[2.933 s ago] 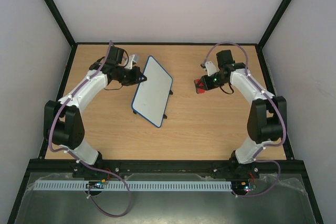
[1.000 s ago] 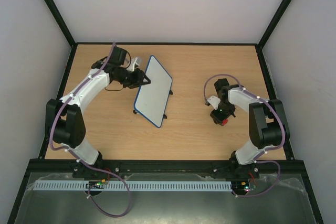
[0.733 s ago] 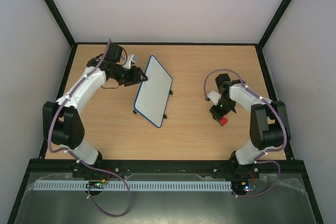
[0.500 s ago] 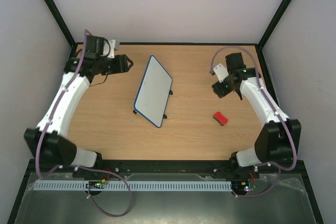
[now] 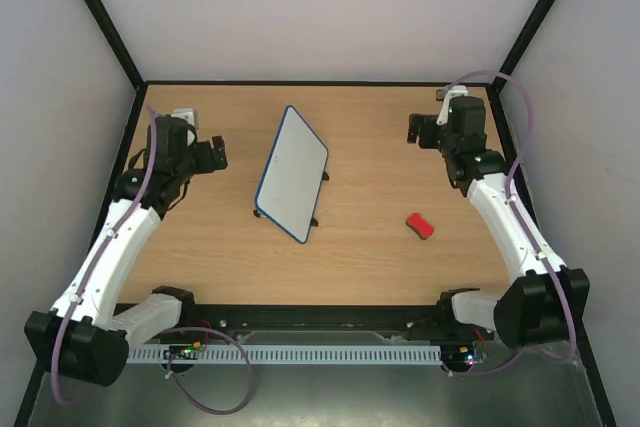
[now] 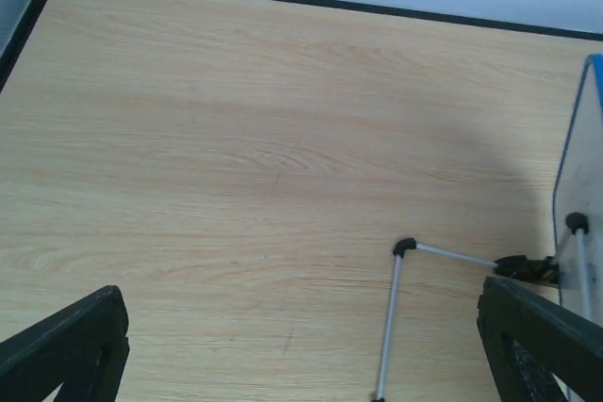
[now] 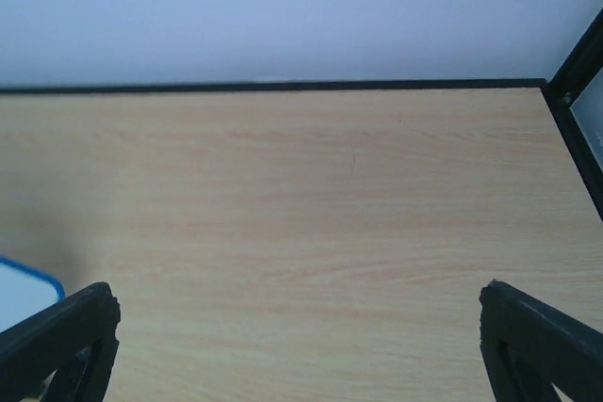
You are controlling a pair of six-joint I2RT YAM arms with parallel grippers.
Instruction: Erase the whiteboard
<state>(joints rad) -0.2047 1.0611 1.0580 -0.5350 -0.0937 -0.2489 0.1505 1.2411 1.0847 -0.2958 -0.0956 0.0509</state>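
Note:
The whiteboard [image 5: 291, 174], white with a dark blue rim, stands tilted on its feet in the middle of the table, and its face shows no writing. The left wrist view catches the whiteboard's edge [image 6: 577, 185] and its wire stand [image 6: 394, 327] at the right. My left gripper [image 5: 212, 152] hangs open to the board's left, well apart from it, with nothing between its fingers [image 6: 71, 341]. My right gripper [image 5: 412, 131] is open and empty at the back right. The right wrist view catches one blue corner of the whiteboard [image 7: 28, 281] at its left edge.
A small red eraser block [image 5: 420, 226] lies loose on the wooden table [image 5: 380, 267], right of the board and nearer than the right gripper. Black frame rails [image 5: 320, 83] and white walls close in the table at the back and both sides.
Both arms have drawn back and outward, the left away from the board's left edge, the right up and away from the red eraser left on the table. Both grippers have opened wide.

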